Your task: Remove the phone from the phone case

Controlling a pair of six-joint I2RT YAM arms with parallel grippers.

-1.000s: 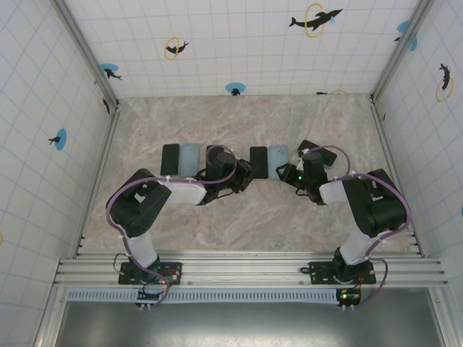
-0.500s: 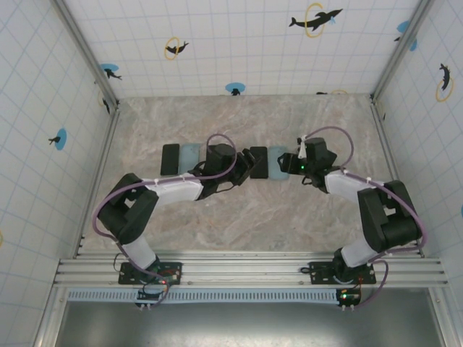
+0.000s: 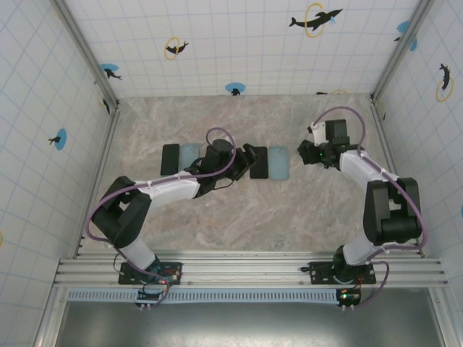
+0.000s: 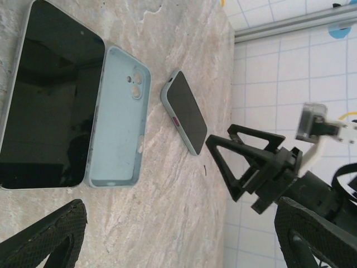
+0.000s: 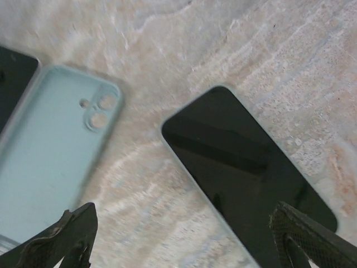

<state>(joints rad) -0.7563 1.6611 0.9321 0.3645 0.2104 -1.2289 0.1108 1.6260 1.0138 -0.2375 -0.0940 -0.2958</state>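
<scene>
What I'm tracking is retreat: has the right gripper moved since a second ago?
Yes: the right gripper has moved right and farther back, away from the light-blue case.

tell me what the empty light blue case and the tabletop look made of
Empty light blue case: looks like silicone or soft plastic, matte, no glare, rounded moulded edges. Tabletop: marble-patterned with beige veins, smooth and faintly glossy; real stone or printed laminate, the look leaves it open.
</scene>
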